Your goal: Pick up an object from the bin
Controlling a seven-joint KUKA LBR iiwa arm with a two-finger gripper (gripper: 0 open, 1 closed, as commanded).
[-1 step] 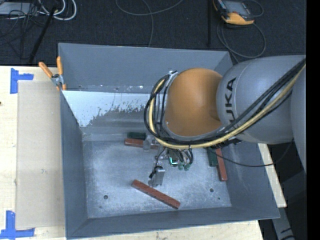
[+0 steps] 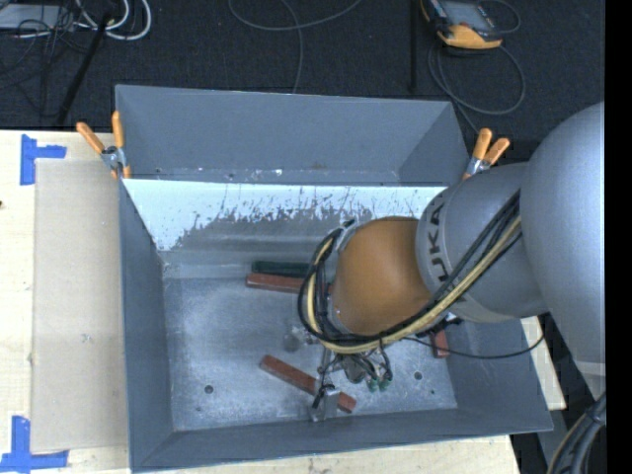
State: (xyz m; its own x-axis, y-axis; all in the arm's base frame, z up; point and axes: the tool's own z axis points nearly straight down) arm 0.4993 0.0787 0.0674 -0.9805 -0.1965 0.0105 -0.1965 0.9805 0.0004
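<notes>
The pincer [image 2: 330,395] is low in the grey metal bin [image 2: 197,363], close to the floor near the front wall. It hangs under the rounded orange cover [image 2: 380,275] on the wrist of the grey arm [image 2: 513,235]. Black and yellow cables [image 2: 318,294] loop round the cover and hide much of the pincer. Whether it is released or clenched cannot be told from here.

Directly beneath the pincer lies a long, flat reddish-brown bar [image 2: 288,370]. The bar slants on the bin floor, with most of its length running up and to the view's left of the pincer. A short end shows just past the pincer on the other side. The pincer seems to meet the bar, though real contact cannot be made out.

Just to the view's right of the pincer sits a small green piece [image 2: 375,385]. Further right, partly under the arm, is a small red piece [image 2: 440,343]. Well behind the pincer, toward the back slope, a second reddish-brown bar [image 2: 273,282] lies flat. A dark green bar [image 2: 280,267] lies alongside it on the far side.
</notes>
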